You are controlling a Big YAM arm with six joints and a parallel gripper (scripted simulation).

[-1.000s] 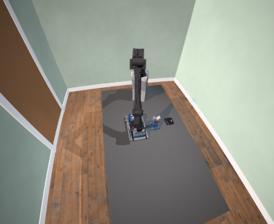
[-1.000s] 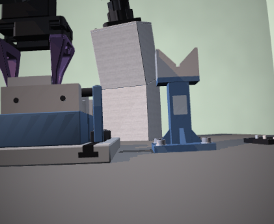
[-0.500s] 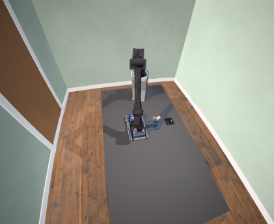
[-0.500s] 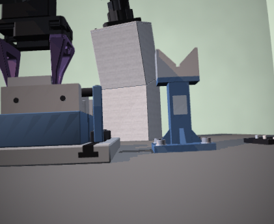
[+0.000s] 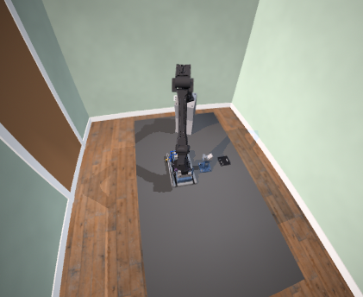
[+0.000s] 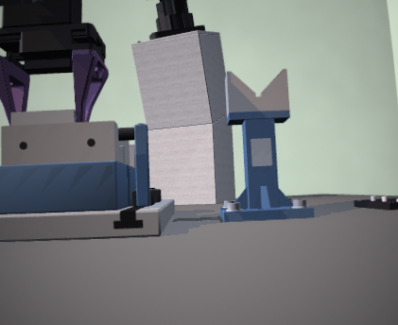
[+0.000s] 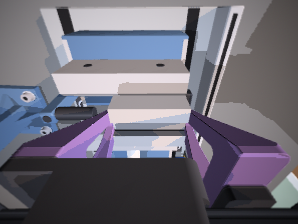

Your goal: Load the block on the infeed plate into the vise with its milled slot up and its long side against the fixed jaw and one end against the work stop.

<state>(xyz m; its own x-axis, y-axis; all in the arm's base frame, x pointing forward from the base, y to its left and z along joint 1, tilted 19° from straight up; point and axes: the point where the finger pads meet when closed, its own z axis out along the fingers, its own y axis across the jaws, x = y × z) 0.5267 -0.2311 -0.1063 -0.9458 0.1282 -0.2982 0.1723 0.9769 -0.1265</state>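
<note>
The light grey part (image 6: 43, 116) (image 7: 150, 102) is between the purple fingers of my gripper (image 6: 45, 120) (image 7: 149, 112), which is shut on its two ends. It stands out above the two-holed jaw (image 6: 58, 144) (image 7: 122, 66) of the vise (image 5: 184, 178). In the wrist view its long side runs along that jaw; whether they touch is unclear. The black work stop (image 6: 126, 133) (image 7: 75, 113) shows beside the part's left end in the wrist view, with a finger between. The bars below are mostly hidden. I cannot tell which way the slot faces.
The V-block (image 6: 277, 98) (image 5: 208, 157) stands empty on its blue post beside the vise. The black infeed plate (image 5: 228, 162) (image 6: 384, 204) lies beyond it with small pegs and no part. A blue upright (image 6: 142, 162) stands at the vise's side. A tall light pedestal (image 6: 181, 161) is behind.
</note>
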